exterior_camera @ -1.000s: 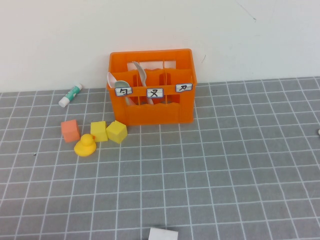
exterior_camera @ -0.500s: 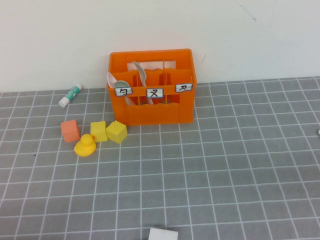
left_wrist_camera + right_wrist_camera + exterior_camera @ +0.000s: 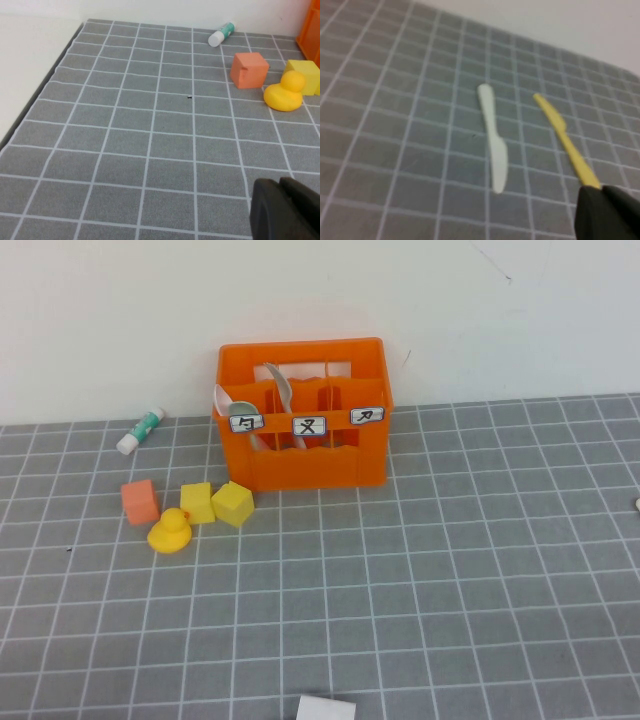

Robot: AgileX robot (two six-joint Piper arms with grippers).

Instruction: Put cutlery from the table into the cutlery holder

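The orange cutlery holder (image 3: 305, 465) stands at the back of the grey gridded table (image 3: 420, 580), against the wall. A mint-green spoon (image 3: 243, 409) stands in its left compartment and a pale piece (image 3: 281, 388) leans in the middle one. No arm shows in the high view. My left gripper (image 3: 281, 184) is shut and empty above bare table. My right gripper (image 3: 604, 191) is shut above the table; a yellow plastic knife (image 3: 565, 137) lies there with one end hidden behind the fingers, and a pale mint knife (image 3: 493, 142) lies beside it.
An orange cube (image 3: 140, 501), two yellow cubes (image 3: 232, 503) and a yellow duck (image 3: 170, 531) sit left of the crate. A white-and-green glue stick (image 3: 140, 429) lies by the wall. A white block (image 3: 326, 708) is at the front edge.
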